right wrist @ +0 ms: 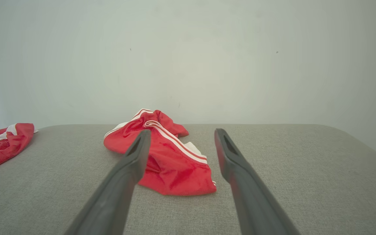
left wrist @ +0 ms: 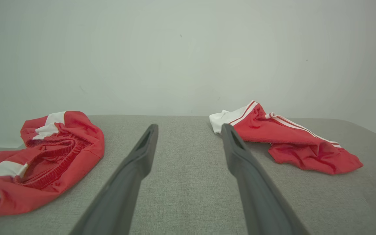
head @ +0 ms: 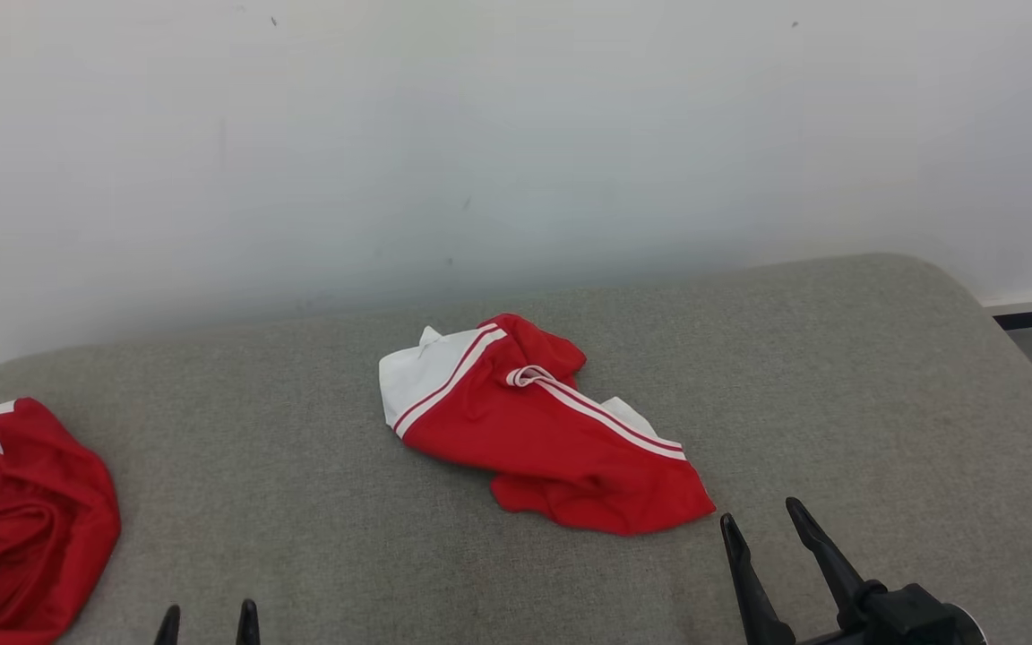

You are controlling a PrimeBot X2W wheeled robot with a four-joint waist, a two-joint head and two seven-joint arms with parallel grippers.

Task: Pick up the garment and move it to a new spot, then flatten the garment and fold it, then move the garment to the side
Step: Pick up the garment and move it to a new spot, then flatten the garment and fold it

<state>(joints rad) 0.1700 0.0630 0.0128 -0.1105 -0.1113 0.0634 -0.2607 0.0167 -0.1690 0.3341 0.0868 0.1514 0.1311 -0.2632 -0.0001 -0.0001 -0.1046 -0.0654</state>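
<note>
We see the garment, a red shorts-type piece w/ white stripes + a white panel, lying crumpled near the middle of the grey padded surface, a bit twd the wall. It's bunched, edges tucked over, not flat, not folded. The right gripper sits low at the near right, fingers spread wide w/ nothing between them. Its tips are just short of the garment's near-right corner, no contact. The left gripper pokes up at the bottom edge, lower left, also spread wide and empty, well apart from the garment. Left wrist view has bare surface between its fingers, garment off to one side. A second red/white garment is heaped at the left end of the surface, well apart from the centre one. We can't tell if it belongs to the job, so we take the centre one as target since the right gripper is nearest it.

Progress, our read: right at the start. Nothing lifted, no move to a new spot, no flattening, no fold, no set-aside; all steps left. Next is prob a reach fwd to pinch the near corner. Cloth looks thin and slick, so a pinch may catch one layer only.
</note>
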